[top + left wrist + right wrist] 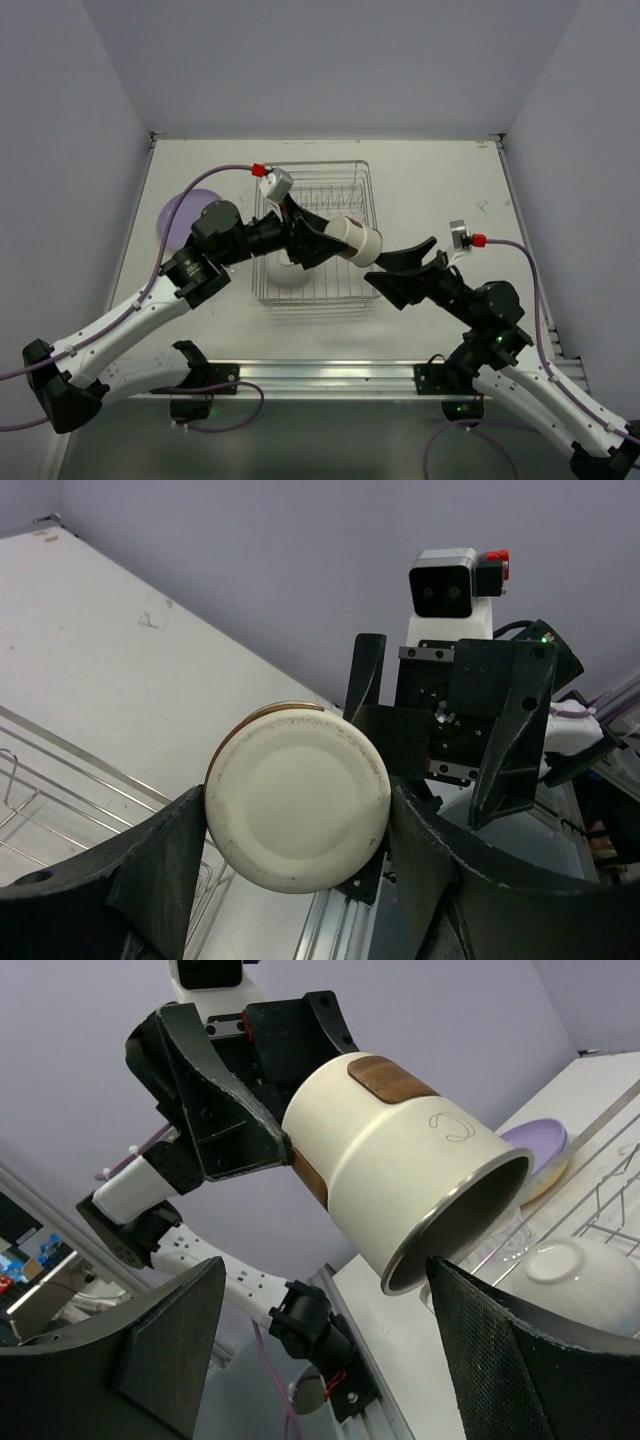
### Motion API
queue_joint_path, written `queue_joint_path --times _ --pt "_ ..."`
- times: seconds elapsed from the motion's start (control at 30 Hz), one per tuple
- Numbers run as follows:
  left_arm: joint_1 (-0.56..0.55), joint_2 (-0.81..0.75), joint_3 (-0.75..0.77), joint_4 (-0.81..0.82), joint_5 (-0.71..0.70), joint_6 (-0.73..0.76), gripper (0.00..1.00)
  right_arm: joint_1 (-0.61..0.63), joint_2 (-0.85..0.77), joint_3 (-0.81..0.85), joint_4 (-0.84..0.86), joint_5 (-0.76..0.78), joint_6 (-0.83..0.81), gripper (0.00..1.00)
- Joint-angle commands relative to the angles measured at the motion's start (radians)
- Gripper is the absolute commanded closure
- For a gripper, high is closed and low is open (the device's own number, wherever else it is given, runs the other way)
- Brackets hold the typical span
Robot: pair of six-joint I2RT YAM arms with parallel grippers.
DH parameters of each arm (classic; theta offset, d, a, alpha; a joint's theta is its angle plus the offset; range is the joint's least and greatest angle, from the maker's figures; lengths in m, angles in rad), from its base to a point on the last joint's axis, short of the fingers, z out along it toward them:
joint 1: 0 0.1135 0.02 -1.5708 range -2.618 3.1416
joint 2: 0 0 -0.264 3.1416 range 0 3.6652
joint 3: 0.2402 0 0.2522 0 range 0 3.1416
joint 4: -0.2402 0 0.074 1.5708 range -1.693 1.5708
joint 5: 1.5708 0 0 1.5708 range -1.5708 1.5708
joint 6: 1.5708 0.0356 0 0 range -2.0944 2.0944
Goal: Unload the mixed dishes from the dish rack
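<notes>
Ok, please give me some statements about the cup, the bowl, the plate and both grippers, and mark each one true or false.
1. The left gripper holds the cup sideways above the rack. True.
2. The right gripper is clamped on the cup. False: its jaws are open, near the cup's open end.
3. The white bowl lies on the table outside the rack. False: it sits inside the rack.
4. A purple plate lies on the table, left of the rack. True.
5. The cup's open end points toward the left arm. False: it faces the right gripper.
</notes>
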Motion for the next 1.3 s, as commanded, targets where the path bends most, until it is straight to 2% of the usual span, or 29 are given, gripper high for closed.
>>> queue_joint_path --times 0.0,0.07,0.3,0.33,0.47,0.5,0.6,0.77,0.83,0.93,0.97,1.07,1.17,1.27 --pt "0.007 0.007 -0.004 0.093 0.071 -0.030 0.57 -0.003 0.002 -0.003 0.105 -0.049 0.005 0.16" --pt "0.007 0.020 -0.009 0.103 0.082 -0.035 0.56 -0.003 0.001 -0.004 0.136 -0.065 0.002 0.19" --pt "0.007 0.020 -0.027 0.115 0.085 -0.036 0.55 -0.003 -0.027 -0.021 0.176 -0.091 0.010 0.47" --pt "0.007 0.018 -0.027 0.115 0.087 -0.036 0.55 -0.003 -0.028 -0.019 0.176 -0.091 0.010 0.56" --pt "0.007 0.015 -0.027 0.116 0.091 -0.036 0.54 -0.003 -0.024 -0.016 0.185 -0.105 0.016 0.77" --pt "0.007 0.012 -0.029 0.119 0.093 -0.038 0.53 -0.003 -0.022 -0.013 0.186 -0.106 0.018 0.87" --pt "0.007 0.006 -0.036 0.126 0.094 -0.038 0.52 -0.003 -0.019 -0.010 0.185 -0.108 0.019 1.00" --pt "0.007 0.003 -0.036 0.127 0.096 -0.039 0.50 -0.005 -0.015 -0.009 0.185 -0.111 0.018 1.00" --pt "0.007 0.003 -0.036 0.129 0.097 -0.038 0.46 -0.003 -0.018 -0.010 0.185 -0.111 0.018 1.00" --pt "0.007 0.004 -0.033 0.129 0.105 -0.036 0.34 -0.003 -0.018 -0.012 0.186 -0.108 0.019 1.00" --pt "0.007 0.004 -0.033 0.127 0.105 -0.036 0.24 -0.003 -0.019 -0.012 0.185 -0.108 0.018 1.00" --pt "0.007 -0.008 -0.035 0.122 0.088 -0.035 0.09 -0.003 -0.021 -0.013 0.185 -0.106 0.016 1.00" --pt "0.007 -0.034 -0.049 0.121 0.050 -0.033 0.00 -0.003 -0.022 -0.012 0.168 -0.096 0.011 1.00" --pt "0.007 -0.054 -0.052 0.103 0.015 -0.027 0.00 -0.003 -0.027 -0.006 0.136 -0.077 0.002 1.00"
